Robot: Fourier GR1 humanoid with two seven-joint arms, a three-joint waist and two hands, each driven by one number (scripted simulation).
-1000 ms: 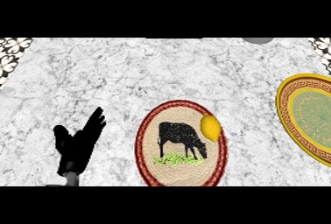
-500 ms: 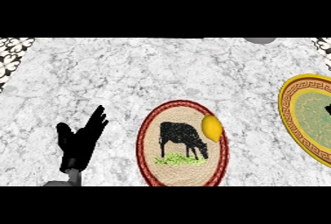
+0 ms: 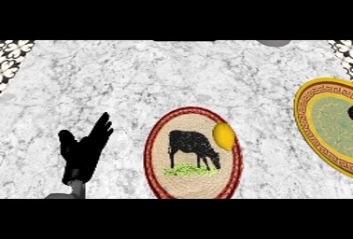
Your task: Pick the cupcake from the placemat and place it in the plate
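Yellow lemon [image 3: 223, 135] on placemat [image 3: 193, 186]

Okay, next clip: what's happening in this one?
The dark cupcake is already at the plate. A lemon, a yellow lump, sits on the right edge of the round placemat with the cow picture, near the middle of the marble counter. The yellow plate lies apart at the right edge of the view, partly cut off. The left robot hand rests open, fingers up, to the left of the placemat, touching nothing. The right robot hand does not show.
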